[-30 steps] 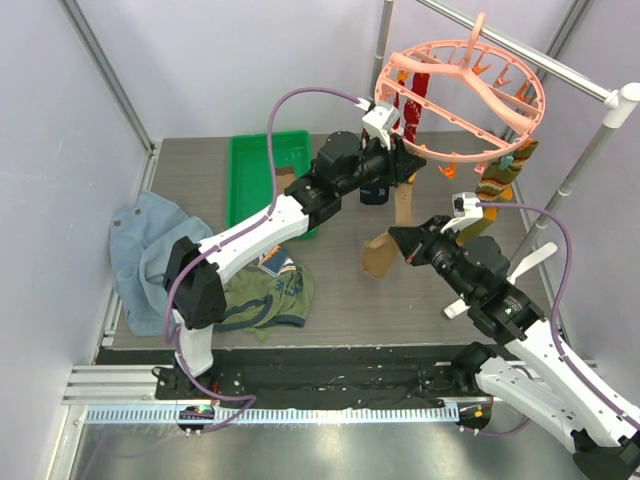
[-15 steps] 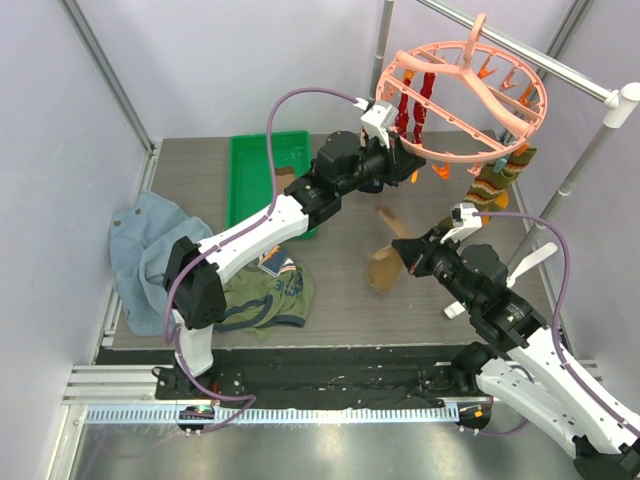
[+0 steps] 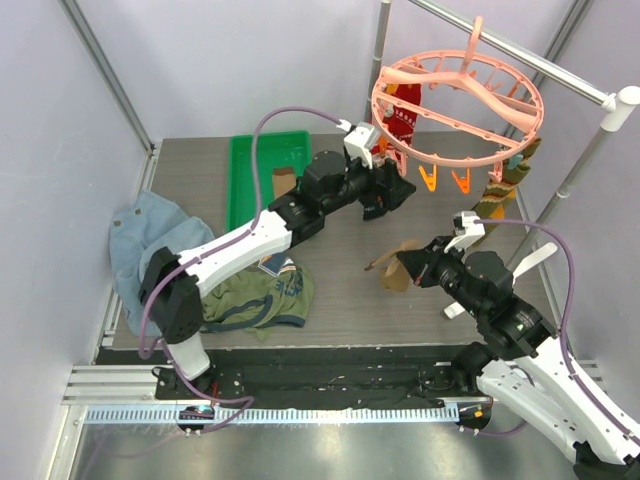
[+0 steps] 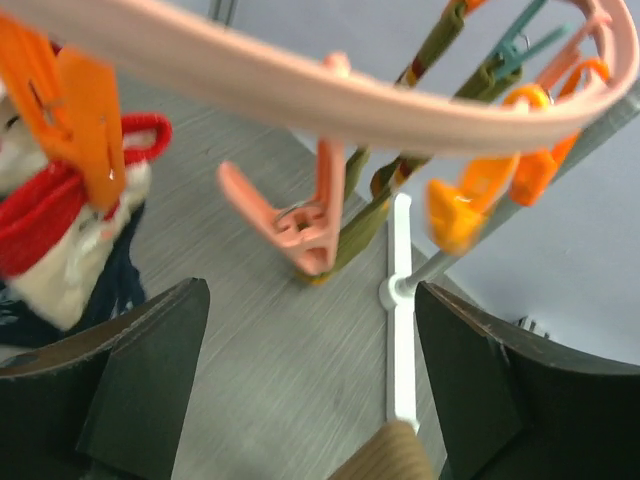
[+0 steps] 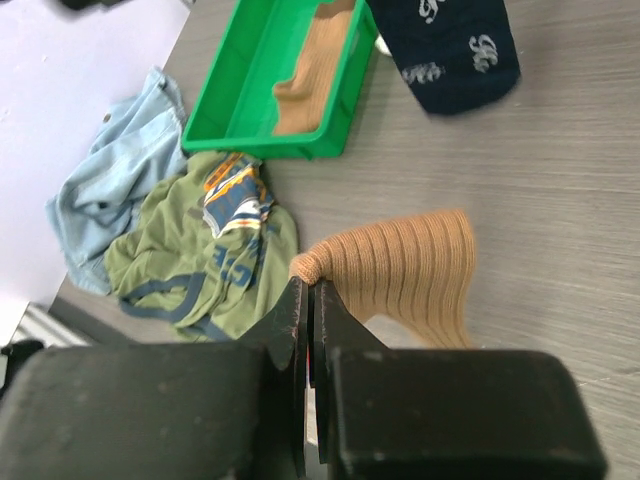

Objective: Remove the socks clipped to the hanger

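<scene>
The salmon-pink hanger hangs from the rail, its ring crossing the top of the left wrist view. A red patterned sock and an olive sock are clipped to it. My left gripper is wide open and empty just below the ring's near-left side. My right gripper is shut on a tan ribbed sock, free of the clips, well above the table. A navy sock shows beyond it.
A green tray at back left holds a brown sock. An olive T-shirt and pale blue denim lie at the left. The white rail stand and its foot stand at the right.
My left gripper has opened and drawn back left from the ring. The tan sock has come off the hanger and gone down with my right gripper. The hanger has swung.
</scene>
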